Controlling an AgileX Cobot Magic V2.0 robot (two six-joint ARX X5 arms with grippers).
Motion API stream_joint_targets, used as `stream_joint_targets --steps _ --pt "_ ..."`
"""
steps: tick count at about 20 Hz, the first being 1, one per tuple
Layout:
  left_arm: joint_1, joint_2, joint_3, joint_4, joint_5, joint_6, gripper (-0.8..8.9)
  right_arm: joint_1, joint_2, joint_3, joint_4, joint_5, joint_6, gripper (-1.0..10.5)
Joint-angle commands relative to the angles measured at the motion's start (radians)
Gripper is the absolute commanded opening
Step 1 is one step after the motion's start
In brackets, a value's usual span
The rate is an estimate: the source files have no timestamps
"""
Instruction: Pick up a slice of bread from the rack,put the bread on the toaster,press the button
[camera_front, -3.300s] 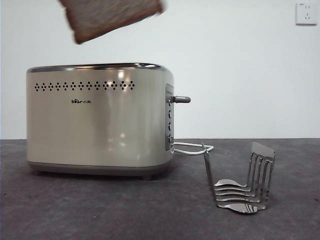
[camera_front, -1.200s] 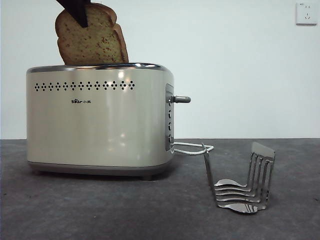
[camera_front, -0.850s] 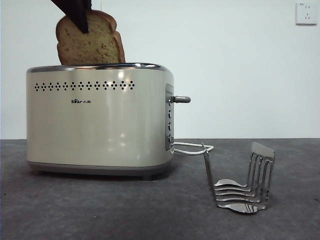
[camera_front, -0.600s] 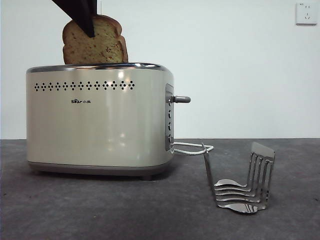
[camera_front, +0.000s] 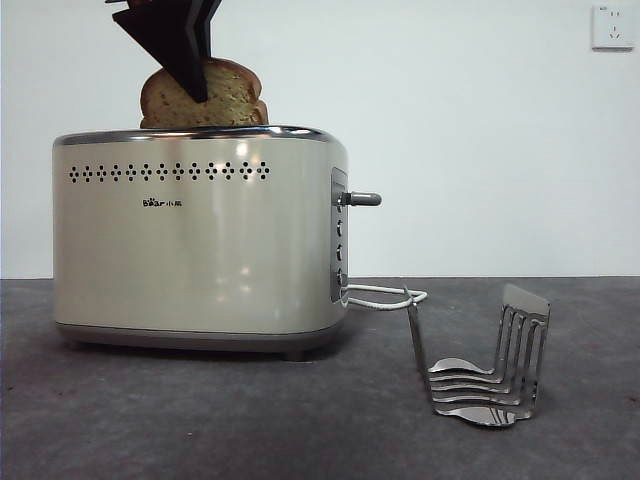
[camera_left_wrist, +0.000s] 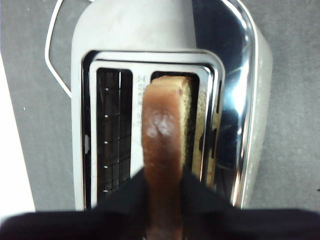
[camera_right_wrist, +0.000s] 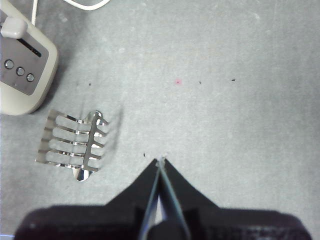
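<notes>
Moved: slice of bread (camera_front: 232, 98) had sunk lower into the toaster (camera_front: 200, 240) slot.
Left gripper (camera_left_wrist: 162, 187): clamped on the slice.
Right gripper (camera_right_wrist: 161, 167): closed, empty.
Left: release, press button (camera_front: 362, 199).
Rack (camera_front: 485, 365): empty.

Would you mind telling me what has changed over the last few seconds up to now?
The left gripper, shut on the slice of bread, brought it down from high above the toaster and turned it upright; it now sinks into one slot. The rack, the button and the toaster stayed put.
</notes>
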Motion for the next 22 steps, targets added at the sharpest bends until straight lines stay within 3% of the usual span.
stream_joint_targets --steps 1,2,8,10,12,16,17,18,20,22 --pt "0.002 0.007 -0.003 0.018 0.001 -0.052 3.96 0.000 -0.001 0.002 0.005 0.002 -0.008 0.0" --pt "0.002 0.006 -0.003 0.020 -0.002 -0.061 4.42 0.000 -0.001 0.002 0.006 0.002 -0.008 0.0" --pt "-0.001 -0.065 -0.003 0.046 -0.021 -0.076 4.45 0.000 -0.001 0.002 0.026 0.001 -0.002 0.0" --pt "-0.001 -0.120 -0.003 0.046 -0.021 -0.133 4.44 0.000 0.002 0.002 0.077 -0.008 0.061 0.0" --pt "-0.004 -0.187 -0.003 0.037 -0.021 -0.269 4.39 0.000 0.013 0.002 0.135 -0.072 0.113 0.0" --pt "-0.013 -0.301 -0.003 -0.055 -0.020 -0.708 4.31 0.000 0.078 0.002 0.222 -0.279 0.129 0.0" --pt "-0.013 -0.328 -0.003 -0.098 -0.015 -0.826 3.77 0.001 0.107 0.002 0.246 -0.338 0.134 0.0" --pt "-0.013 -0.347 -0.003 -0.139 -0.003 -0.886 2.85 0.001 0.134 0.002 0.267 -0.376 0.148 0.0" --pt "-0.011 -0.379 -0.003 -0.209 0.022 -0.929 0.67 0.003 0.202 0.002 0.323 -0.433 0.171 0.0" --pt "-0.011 -0.400 -0.003 -0.233 0.022 -0.933 0.23 0.024 0.270 0.002 0.394 -0.466 0.190 0.0"
